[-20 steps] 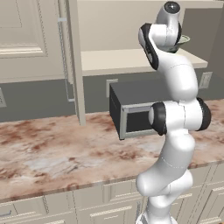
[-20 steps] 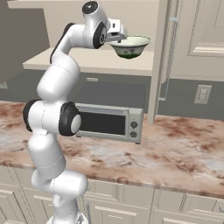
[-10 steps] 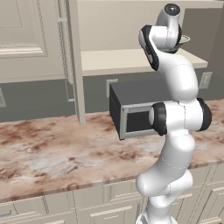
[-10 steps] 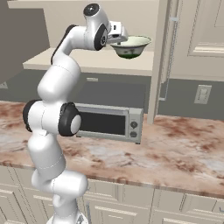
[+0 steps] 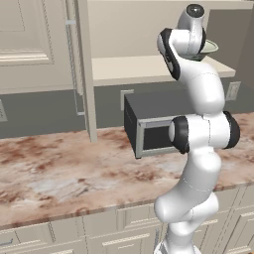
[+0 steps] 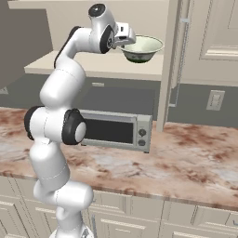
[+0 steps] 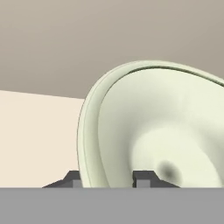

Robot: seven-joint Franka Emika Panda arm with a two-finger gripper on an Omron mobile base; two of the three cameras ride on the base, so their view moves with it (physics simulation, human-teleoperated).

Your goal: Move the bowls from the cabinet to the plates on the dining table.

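Claw (image 7: 107,178) has closed onto the cream-green bowl's (image 6: 142,48) rim (arm raised to shelf (image 6: 93,67)).

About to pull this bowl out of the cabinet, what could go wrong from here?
The fingers straddle just the near rim of the pale bowl, one inside, one outside; such an edge pinch may let it tilt or slip. The open cabinet door stands close beside the bowl, so swinging out that way could clip it. The microwave sits below if it drops.
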